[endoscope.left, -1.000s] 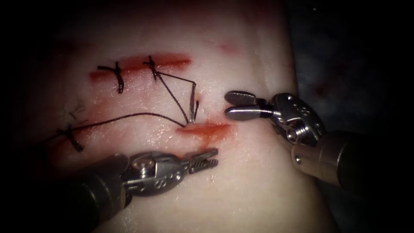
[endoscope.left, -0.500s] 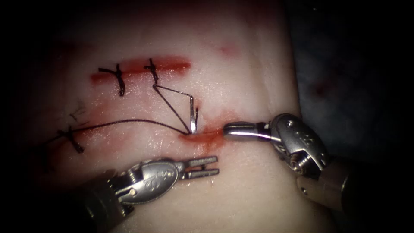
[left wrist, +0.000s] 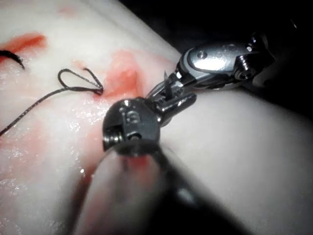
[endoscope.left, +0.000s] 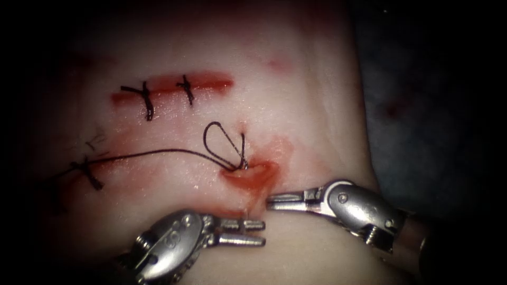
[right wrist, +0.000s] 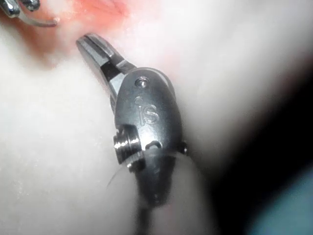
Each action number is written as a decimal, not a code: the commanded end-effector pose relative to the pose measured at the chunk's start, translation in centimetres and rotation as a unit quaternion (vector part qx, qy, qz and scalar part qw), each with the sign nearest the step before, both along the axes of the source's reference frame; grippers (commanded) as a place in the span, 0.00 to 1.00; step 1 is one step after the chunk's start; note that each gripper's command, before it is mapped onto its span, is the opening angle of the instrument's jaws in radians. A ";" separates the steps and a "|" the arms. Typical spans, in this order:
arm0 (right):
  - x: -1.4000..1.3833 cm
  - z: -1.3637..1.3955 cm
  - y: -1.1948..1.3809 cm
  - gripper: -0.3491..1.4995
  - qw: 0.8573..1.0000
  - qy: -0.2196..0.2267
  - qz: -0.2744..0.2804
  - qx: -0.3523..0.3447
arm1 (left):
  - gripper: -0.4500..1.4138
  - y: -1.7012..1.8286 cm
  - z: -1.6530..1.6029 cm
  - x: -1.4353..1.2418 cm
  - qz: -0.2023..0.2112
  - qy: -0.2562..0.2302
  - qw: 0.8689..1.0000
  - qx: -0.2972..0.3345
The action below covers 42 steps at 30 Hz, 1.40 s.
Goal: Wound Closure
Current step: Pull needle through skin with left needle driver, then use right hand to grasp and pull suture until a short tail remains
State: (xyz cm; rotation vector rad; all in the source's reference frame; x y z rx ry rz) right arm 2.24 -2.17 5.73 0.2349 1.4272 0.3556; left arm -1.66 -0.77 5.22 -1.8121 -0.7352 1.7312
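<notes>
The tissue (endoscope.left: 296,105) has a cut (endoscope.left: 253,174) wet with red fluid. The curved needle is buried in the tissue under the cut. Its tip (left wrist: 166,85) sticks out on the near side, seen also in the right wrist view as the needle's curved point (right wrist: 41,22). My left tool (endoscope.left: 263,233) stands open at that tip and holds nothing. My right tool (endoscope.left: 270,201) is shut and empty, with its jaws (right wrist: 90,46) resting on the tissue just right of the tip. The thread (endoscope.left: 158,153) runs from the left into a slack loop (endoscope.left: 216,142) at the entry point.
Two tied stitches (endoscope.left: 145,97) (endoscope.left: 186,87) cross an upper red line, and another knot (endoscope.left: 87,171) sits at the far left. The tissue's edge falls off to dark cloth (endoscope.left: 422,79) on the right.
The needle has sunk into the tissue and the taut thread has slackened into a loop. My right tool moved down from beside the needle to below the cut and shut. The left tool shifted lower.
</notes>
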 end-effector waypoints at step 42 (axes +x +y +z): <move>0.53 0.21 0.10 0.17 0.987 -0.124 -0.062 -0.081 | 0.00 -0.36 -1.77 0.36 0.020 -0.088 0.996 -0.009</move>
